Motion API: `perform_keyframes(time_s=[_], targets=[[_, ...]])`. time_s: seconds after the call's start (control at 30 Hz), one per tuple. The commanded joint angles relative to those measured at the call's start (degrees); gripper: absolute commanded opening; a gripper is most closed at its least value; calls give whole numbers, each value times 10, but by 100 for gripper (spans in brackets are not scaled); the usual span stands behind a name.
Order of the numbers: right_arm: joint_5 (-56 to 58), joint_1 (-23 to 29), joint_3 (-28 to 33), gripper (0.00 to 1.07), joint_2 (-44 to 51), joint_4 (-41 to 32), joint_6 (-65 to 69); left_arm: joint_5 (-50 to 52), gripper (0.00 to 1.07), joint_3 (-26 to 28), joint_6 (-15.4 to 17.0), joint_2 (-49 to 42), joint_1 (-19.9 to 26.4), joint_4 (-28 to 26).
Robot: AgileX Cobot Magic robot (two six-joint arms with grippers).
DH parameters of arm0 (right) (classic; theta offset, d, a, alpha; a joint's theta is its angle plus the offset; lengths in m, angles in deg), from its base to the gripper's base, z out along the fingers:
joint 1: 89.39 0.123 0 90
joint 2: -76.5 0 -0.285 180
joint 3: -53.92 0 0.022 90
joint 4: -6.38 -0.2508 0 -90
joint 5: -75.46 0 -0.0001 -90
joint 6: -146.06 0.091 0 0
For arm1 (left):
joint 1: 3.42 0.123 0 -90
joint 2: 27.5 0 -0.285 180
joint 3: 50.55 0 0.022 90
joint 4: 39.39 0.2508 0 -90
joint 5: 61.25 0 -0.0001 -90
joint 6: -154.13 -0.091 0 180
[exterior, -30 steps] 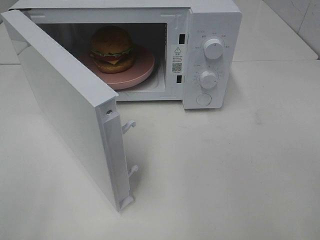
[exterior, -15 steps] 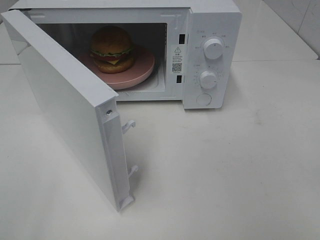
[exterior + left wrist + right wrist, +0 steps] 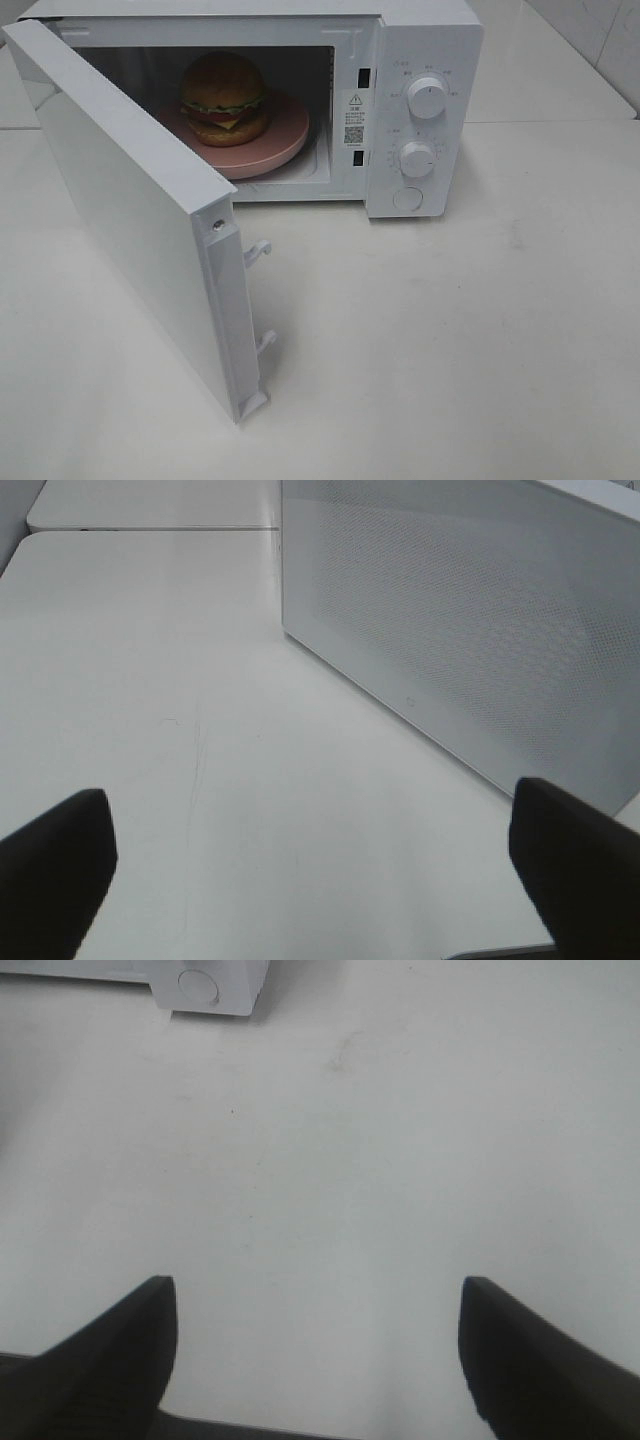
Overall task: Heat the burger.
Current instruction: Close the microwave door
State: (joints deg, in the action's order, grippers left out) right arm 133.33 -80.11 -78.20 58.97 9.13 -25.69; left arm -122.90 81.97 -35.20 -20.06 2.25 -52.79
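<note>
One microwave (image 3: 425,30), one burger (image 3: 224,95), one plate (image 3: 282,140), two knobs (image 3: 427,97) (image 3: 416,158), one button (image 3: 407,198), two tools (image 3: 308,815) (image 3: 315,1300).

The left gripper (image 3: 312,845) has its jaws spread wide, two dark fingers (image 3: 55,865) far apart and holding nothing. The right gripper (image 3: 315,1310) is spread too, slightly narrower, and also empty.

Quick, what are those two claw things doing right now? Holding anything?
Left black gripper: open, holding nothing.
Right black gripper: open, holding nothing.
</note>
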Motion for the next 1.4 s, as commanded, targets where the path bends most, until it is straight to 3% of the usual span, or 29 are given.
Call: perform_keyframes(time_s=[0.03, 0.27, 1.4], targets=[[-9, -10, 6, 76, 28, -1, 3, -1, 100, -1, 0, 0, 3, 2], [-9, -22, 6, 75, 115, 1, 2, -1, 100, -1, 0, 0, 3, 2], [-9, -30, 7, 75, 116, 1, 3, -1, 100, -1, 1, 1, 3, 0]])
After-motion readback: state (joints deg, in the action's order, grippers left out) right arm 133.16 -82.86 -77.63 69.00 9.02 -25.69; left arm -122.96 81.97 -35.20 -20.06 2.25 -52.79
